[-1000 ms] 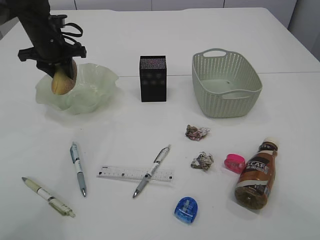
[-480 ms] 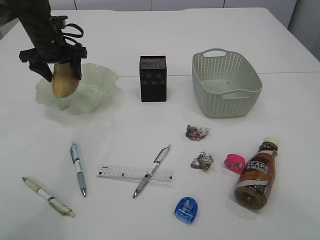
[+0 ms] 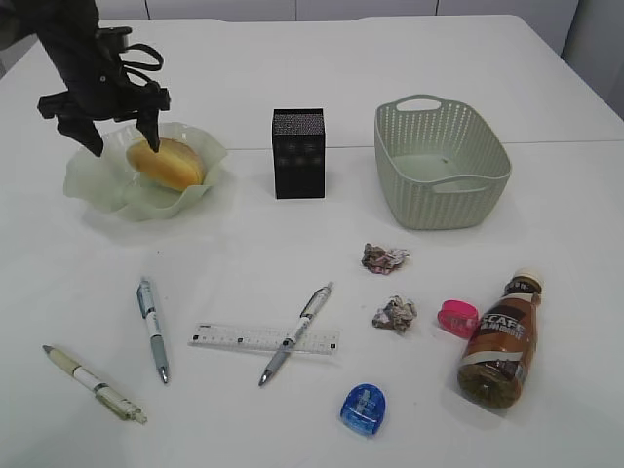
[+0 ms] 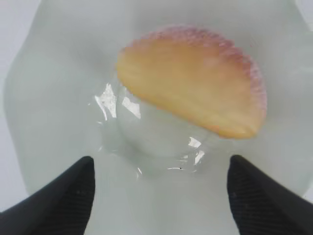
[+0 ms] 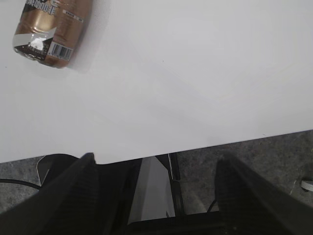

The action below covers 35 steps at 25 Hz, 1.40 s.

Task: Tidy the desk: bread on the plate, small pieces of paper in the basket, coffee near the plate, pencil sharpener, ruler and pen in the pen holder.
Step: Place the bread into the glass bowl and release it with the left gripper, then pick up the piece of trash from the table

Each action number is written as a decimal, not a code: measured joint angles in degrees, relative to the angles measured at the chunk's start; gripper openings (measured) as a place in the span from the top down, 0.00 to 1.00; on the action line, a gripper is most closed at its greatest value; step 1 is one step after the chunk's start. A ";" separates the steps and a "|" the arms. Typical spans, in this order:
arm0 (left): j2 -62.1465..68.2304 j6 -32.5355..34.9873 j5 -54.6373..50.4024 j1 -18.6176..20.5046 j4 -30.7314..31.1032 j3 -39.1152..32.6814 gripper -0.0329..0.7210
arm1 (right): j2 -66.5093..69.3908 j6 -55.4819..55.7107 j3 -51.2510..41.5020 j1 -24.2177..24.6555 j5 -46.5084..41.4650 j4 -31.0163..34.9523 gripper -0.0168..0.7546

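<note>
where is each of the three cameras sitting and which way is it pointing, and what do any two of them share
Exterior view: in front of the desk, above it, looking down at a slant; shows the left arm and its open left gripper over the plate.
Left wrist view: on the left arm, facing straight down at the bread lying in the plate; both fingertips show.
Right wrist view: on the right arm, facing down over the desk's edge to the floor; open right gripper and coffee.
Shared: exterior and left wrist both show bread in plate.
</note>
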<state>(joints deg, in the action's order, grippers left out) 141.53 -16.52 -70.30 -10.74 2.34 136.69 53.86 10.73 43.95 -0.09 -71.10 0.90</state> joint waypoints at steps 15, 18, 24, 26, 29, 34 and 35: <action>-5.03 2.02 -1.26 2.99 -1.90 8.72 0.20 | 0.00 0.00 0.00 0.00 0.00 0.00 0.23; -8.00 3.28 -1.37 3.21 -1.90 8.81 0.21 | 0.00 0.00 0.00 0.00 0.00 0.00 0.23; -15.93 3.72 -1.57 3.33 -1.90 6.90 0.21 | 0.00 0.00 0.00 0.00 0.00 0.00 0.23; -19.22 3.84 -1.57 3.33 -1.90 3.57 0.22 | 0.00 0.00 0.00 0.00 0.00 0.00 0.23; -24.19 4.75 -1.57 3.33 -2.34 -3.88 0.24 | 0.00 0.00 0.00 0.00 0.00 0.00 0.23; -33.04 6.39 -1.57 3.33 -1.78 -19.38 0.27 | 0.00 0.00 0.00 0.00 0.00 0.11 0.23; -35.08 6.51 -1.57 3.33 -1.15 -22.52 0.27 | 0.00 0.00 0.00 0.00 0.00 0.24 0.23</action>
<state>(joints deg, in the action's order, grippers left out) 106.45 -10.02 -71.87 -7.41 1.19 114.17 53.86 10.73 43.95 -0.09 -71.10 1.14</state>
